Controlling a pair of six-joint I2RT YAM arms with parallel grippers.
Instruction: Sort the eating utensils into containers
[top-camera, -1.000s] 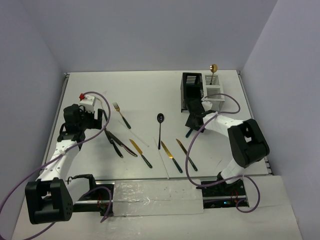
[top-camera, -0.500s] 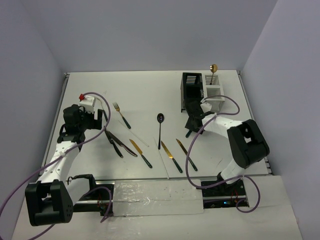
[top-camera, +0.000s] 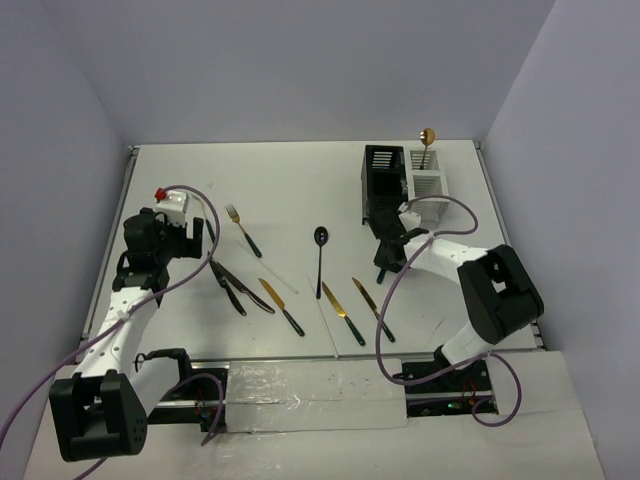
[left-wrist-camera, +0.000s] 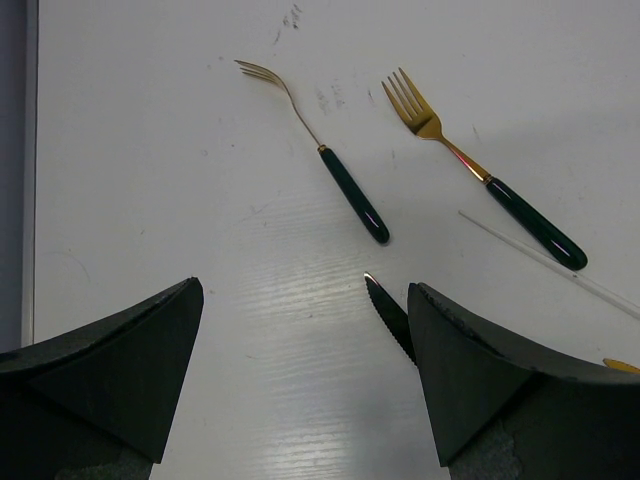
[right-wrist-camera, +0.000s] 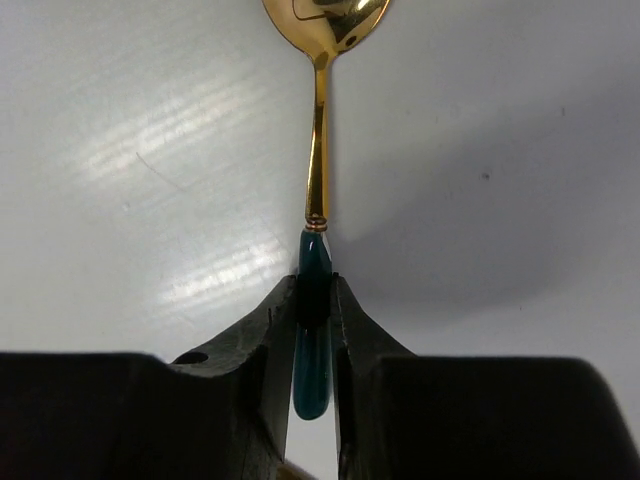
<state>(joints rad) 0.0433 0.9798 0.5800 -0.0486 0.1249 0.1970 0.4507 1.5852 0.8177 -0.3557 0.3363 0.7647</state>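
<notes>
Near the black caddy (top-camera: 380, 182), right hand (right-wrist-camera: 314, 300) clamps a spoon (right-wrist-camera: 317, 160); left hand (left-wrist-camera: 305, 330) gapes wide above forks (left-wrist-camera: 352, 192).

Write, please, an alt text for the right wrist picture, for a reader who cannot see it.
The right pincer is shut on the dark green handle of a gold spoon, which points straight away from the camera. The bowl of the spoon is cut off by the top edge of the picture. Under it is a white table with some glare.
</notes>
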